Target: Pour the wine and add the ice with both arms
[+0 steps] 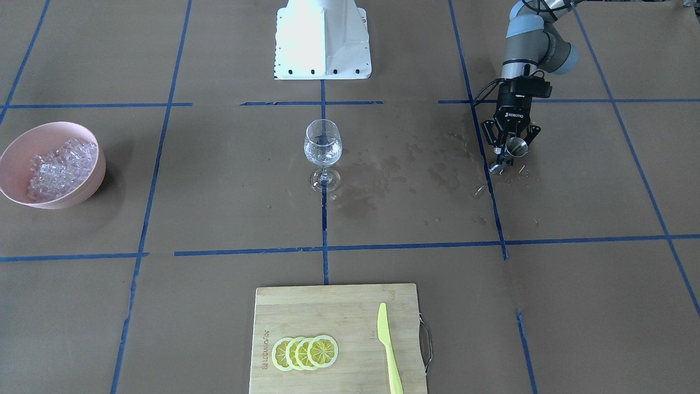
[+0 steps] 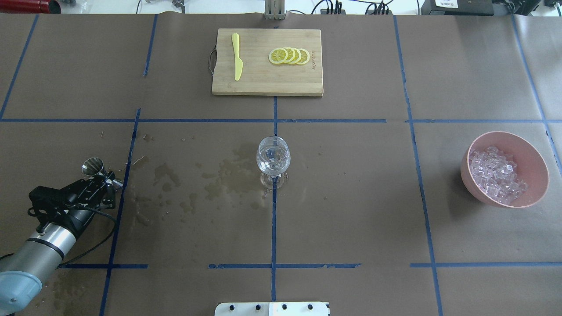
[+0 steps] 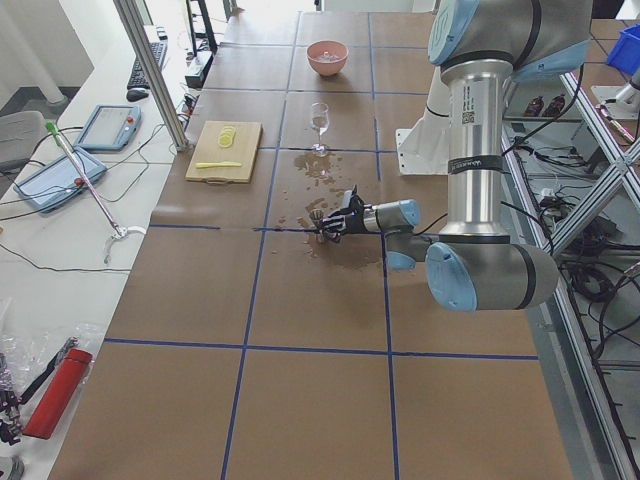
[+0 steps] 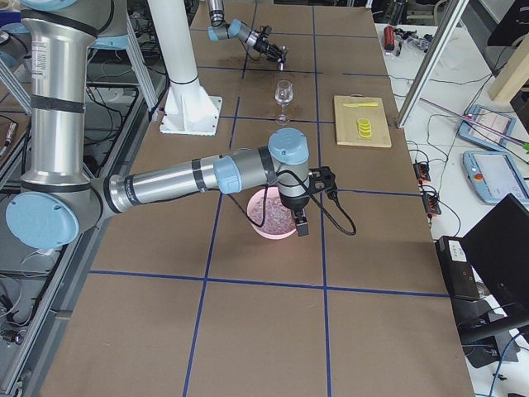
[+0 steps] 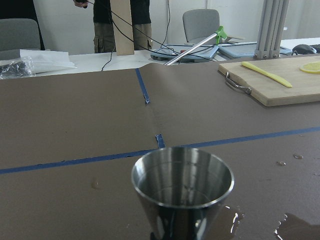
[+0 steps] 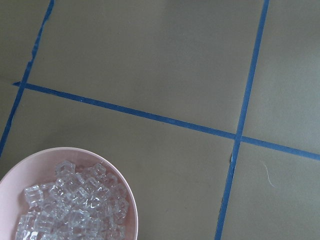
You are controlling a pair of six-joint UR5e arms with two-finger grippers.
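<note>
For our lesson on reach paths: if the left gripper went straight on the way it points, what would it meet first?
Beyond the metal cup in the left gripper, the way looks free: bare table ahead, the cutting board off to one side. If it tilts down, the table comes first.

Clear wine (image 1: 322,155) in upright glass (image 1: 325,178), ice (image 2: 496,175) in pink bowl (image 2: 536,172)

Table (image 2: 351,197), brown paper cover, blue tape lines (image 2: 274,228) marking a grid.

Carried directly: one wine glass (image 2: 273,160), upright at centre on a tape line; one pink bowl (image 2: 533,158), well apart on the robot's right; one wooden cutting board (image 2: 263,79) at the far edge, opposite the white pedestal base (image 2: 272,308); wet patches (image 2: 228,175) spreading from the glass's foot toward the robot's left.
</note>
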